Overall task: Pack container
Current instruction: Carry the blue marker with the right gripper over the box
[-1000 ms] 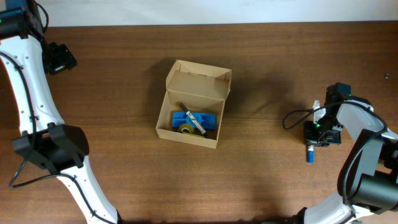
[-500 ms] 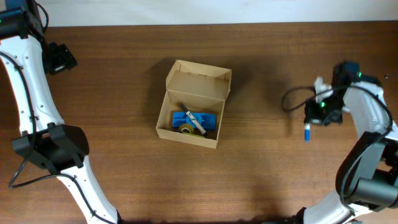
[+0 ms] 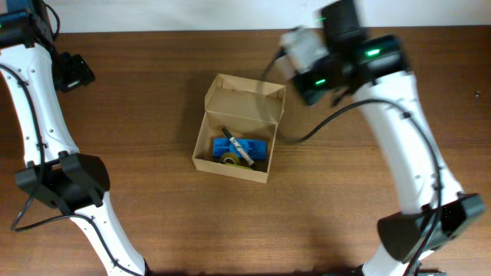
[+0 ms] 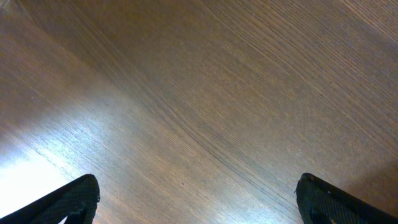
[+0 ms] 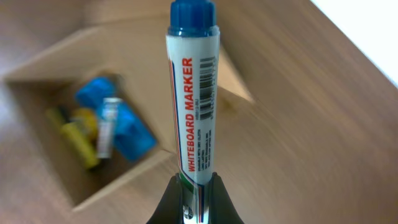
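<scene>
Blue-capped whiteboard marker (image 5: pixel 193 93) is pinched at its tail end by the right hand (image 5: pixel 198 200), whose fingers press against the barrel. The marker's long axis runs straight out from the hand, cap leading. Just beyond, left of the barrel in the wrist view, the container (image 5: pixel 37 118) stands open, with a small blue box (image 5: pixel 127 127) and a yellow item (image 5: pixel 74 130) already inside. From overhead, this hand hovers near the back right corner of the raised flap, so the opening lies to its left and nearer the arms' bases. The left hand (image 4: pixel 198 204), fingers spread over bare tabletop (image 4: pixel 205 93), sits well apart at the far left, so the right arm is clearly the nearer.
</scene>
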Controlling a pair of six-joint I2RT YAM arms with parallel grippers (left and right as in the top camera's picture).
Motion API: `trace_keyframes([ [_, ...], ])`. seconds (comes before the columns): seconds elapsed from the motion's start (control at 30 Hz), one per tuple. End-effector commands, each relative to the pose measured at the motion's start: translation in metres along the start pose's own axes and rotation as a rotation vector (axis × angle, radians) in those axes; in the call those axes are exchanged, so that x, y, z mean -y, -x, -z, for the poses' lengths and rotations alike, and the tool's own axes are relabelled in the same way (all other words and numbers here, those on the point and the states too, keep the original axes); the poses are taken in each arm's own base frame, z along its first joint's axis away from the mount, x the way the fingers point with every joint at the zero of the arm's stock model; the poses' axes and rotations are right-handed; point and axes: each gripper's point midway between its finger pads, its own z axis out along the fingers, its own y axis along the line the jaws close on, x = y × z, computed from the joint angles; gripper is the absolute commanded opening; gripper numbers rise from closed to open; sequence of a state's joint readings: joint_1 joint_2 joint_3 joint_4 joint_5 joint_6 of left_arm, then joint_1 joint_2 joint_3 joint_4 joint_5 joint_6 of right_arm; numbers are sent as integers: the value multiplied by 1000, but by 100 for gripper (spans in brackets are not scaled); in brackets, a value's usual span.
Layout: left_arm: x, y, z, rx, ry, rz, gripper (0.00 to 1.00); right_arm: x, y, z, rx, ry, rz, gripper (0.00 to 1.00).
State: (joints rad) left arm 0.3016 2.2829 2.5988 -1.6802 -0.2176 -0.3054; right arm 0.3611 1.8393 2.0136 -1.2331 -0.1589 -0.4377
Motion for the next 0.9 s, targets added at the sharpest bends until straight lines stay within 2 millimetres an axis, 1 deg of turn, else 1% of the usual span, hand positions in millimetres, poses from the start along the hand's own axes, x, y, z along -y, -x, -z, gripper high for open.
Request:
trace_keyframes([
  [0.0, -5, 0, 8, 18, 4, -7, 100, -47, 14, -16, -17, 56, 226, 4],
  [0.07, -6, 0, 9, 18, 3, -7, 100, -73, 16, -34, -45, 103, 311, 4],
  [0.13, -6, 0, 9, 18, 3, -7, 100, -95, 13, -55, -86, 147, 370, 4],
  [0.2, -5, 0, 8, 18, 4, -7, 100, -115, 6, -81, -143, 194, 414, 4],
  [0.33, -5, 0, 8, 18, 4, -7, 100, -146, -17, -130, -266, 274, 476, 4],
  [0.4, -6, 0, 9, 18, 3, -7, 100, -152, -33, -157, -344, 275, 497, 4],
  [0.47, -6, 0, 9, 18, 4, -7, 100, -152, -47, -177, -407, 267, 510, 4],
  [0.53, -5, 0, 8, 18, 4, -7, 100, -150, -60, -193, -460, 264, 511, 4],
  [0.63, -6, 0, 9, 18, 3, -7, 100, -150, -68, -201, -475, 300, 486, 4],
  [0.83, -6, 0, 9, 18, 4, -7, 100, -152, -68, -201, -463, 338, 461, 4],
  [0.87, -6, 0, 9, 18, 3, -7, 100, -152, -68, -201, -464, 337, 455, 11],
])
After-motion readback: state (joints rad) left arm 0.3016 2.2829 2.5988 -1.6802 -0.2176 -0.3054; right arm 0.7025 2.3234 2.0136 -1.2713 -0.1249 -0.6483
